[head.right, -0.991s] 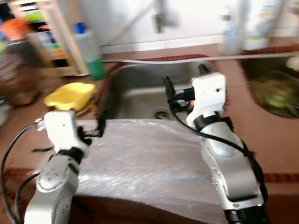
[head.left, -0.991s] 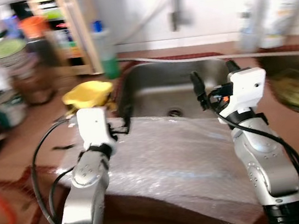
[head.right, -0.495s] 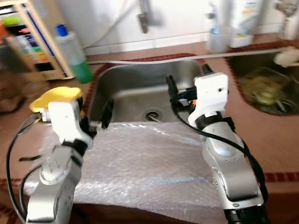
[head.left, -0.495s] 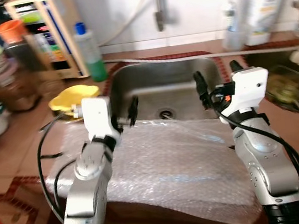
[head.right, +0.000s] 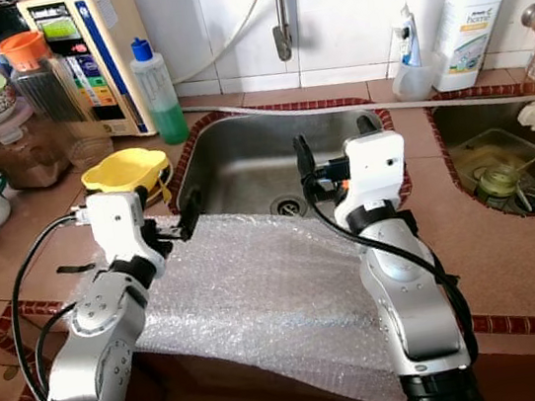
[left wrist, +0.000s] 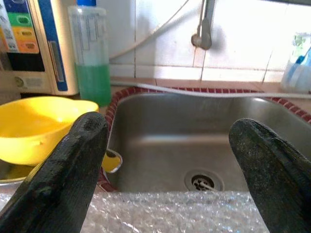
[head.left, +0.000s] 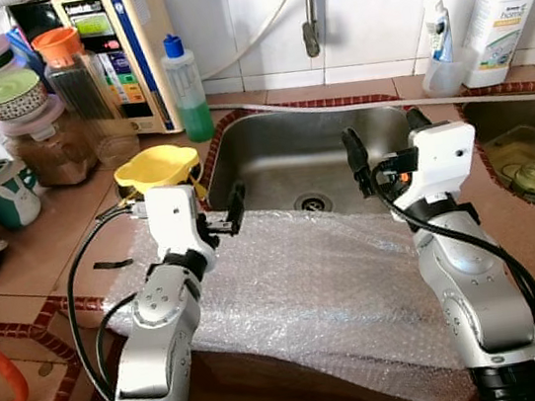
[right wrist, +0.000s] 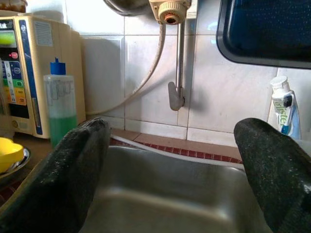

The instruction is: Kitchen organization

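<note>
Bubble wrap [head.left: 311, 294] draped lengthwise across counter edge [head.left: 29, 274], toward sink [head.left: 291, 152].

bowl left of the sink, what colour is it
The bowl is yellow; the left eye view shows it best, beside the sink.

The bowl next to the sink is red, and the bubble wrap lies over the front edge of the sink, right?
Not quite. The bowl is yellow, not red; the left eye view shows it on the counter beside the sink. The rest holds: the bubble wrap lies over the sink's front edge.
</note>
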Tool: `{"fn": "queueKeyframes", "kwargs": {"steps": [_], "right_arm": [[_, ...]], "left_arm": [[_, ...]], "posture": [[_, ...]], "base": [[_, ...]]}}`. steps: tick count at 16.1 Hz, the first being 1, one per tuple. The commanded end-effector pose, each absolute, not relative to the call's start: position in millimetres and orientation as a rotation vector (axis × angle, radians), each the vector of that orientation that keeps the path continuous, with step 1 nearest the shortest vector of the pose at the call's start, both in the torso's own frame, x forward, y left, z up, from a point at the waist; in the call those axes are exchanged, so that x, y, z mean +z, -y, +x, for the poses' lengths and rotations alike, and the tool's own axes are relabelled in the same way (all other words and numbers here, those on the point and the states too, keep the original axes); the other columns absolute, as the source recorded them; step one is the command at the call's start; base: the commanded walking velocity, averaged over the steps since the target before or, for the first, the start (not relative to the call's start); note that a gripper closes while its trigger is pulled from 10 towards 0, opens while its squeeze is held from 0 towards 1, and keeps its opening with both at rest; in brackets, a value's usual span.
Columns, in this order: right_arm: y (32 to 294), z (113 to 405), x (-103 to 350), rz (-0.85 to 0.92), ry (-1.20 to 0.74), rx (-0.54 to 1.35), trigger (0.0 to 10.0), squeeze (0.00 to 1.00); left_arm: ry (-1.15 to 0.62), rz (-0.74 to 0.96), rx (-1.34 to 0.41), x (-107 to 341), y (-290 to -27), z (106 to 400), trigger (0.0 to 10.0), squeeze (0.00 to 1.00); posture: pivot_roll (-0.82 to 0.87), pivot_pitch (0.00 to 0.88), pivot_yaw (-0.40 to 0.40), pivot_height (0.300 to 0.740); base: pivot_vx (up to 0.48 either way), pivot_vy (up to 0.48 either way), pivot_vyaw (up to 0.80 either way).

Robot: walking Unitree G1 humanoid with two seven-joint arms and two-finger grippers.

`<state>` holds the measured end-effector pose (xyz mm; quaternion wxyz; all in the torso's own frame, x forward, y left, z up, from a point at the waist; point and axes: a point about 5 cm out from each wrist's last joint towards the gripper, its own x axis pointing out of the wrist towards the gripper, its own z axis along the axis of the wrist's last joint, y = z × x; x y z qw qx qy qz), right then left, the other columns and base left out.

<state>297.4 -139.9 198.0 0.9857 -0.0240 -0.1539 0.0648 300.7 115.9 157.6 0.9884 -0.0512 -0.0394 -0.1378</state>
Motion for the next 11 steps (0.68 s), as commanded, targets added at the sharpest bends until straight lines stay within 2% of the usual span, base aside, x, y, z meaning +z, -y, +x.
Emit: {"fn": "queueKeyframes", "kwargs": {"steps": [1,8,11], "right_arm": [[137.8,298.7,202.8,-0.05,0.33,0.137,10.0,0.0],[136.6,298.4,205.9,-0.057,0.35,0.151,10.0,0.0],[139.0,298.1,206.6,-0.066,0.353,0.151,10.0,0.0]], "left_arm": [[0.144,-0.102,-0.268,171.4,-119.8,301.7,10.0,0.0],[0.162,-0.117,-0.25,176.6,-125.5,305.9,10.0,0.0],[0.157,-0.121,-0.258,174.6,-123.4,304.5,10.0,0.0]], "posture": [[-0.01,0.004,0.098,0.74],[-0.01,0.0,0.099,0.74],[-0.01,0.001,0.099,0.74]], "base": [[0.0,0.0,0.0],[0.0,0.0,0.0],[0.261,0.0,0.0]]}}
